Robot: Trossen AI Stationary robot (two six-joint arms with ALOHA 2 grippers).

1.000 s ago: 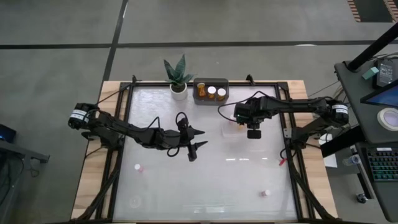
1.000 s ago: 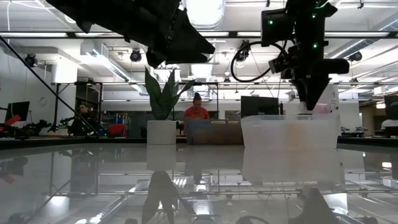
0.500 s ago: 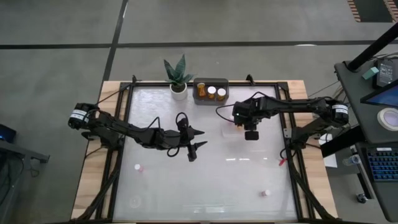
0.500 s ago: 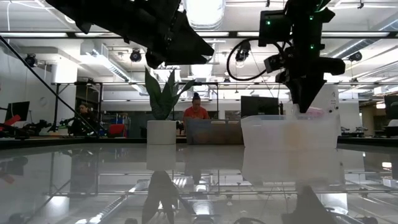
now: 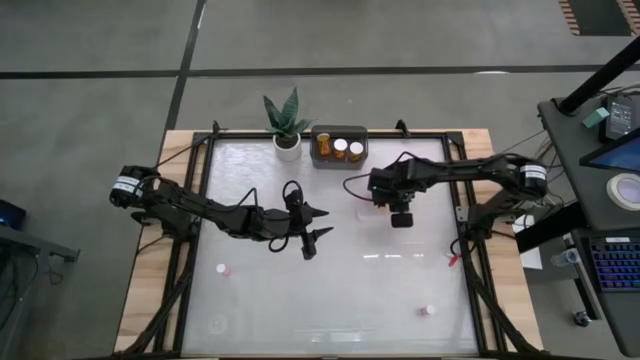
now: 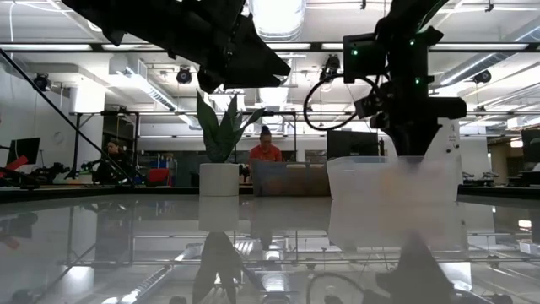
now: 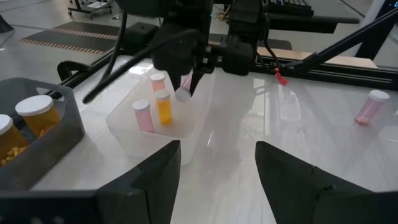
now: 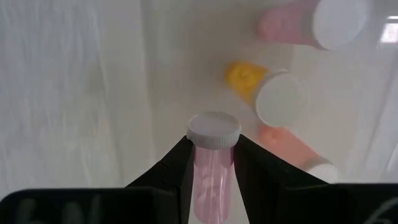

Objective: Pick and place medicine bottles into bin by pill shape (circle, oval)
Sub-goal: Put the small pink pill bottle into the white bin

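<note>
My right gripper (image 5: 400, 217) is shut on a small pink bottle with a white cap (image 8: 213, 155) just over the clear bin (image 5: 374, 206). The bin holds two pinkish bottles (image 8: 298, 23) and a yellow one (image 8: 249, 78); they stand upright in the left wrist view (image 7: 155, 111). My left gripper (image 5: 321, 224) is open and empty at the table's middle, above the surface. A dark bin (image 5: 340, 146) at the far edge holds amber bottles. Loose pink bottles stand upright at near left (image 5: 222, 269) and near right (image 5: 428, 311). My right gripper pinches the pink bottle's body (image 8: 211, 163) just behind the cap, between its two fingers (image 8: 180, 163). The fingers come from above, pointing down, and lie along the bottle. The cap (image 7: 181, 94) sticks out past the fingertips, pointing down, clear of the bin's floor.
A potted plant in a white pot (image 5: 286, 146) stands at the far edge, left of the dark bin. A small red thing (image 5: 453, 257) lies at the table's right rim. People sit in the room beyond the table (image 6: 267, 152).
My right gripper has gone down toward the clear bin and a little toward the table's left edge, still shut on the pink bottle.
</note>
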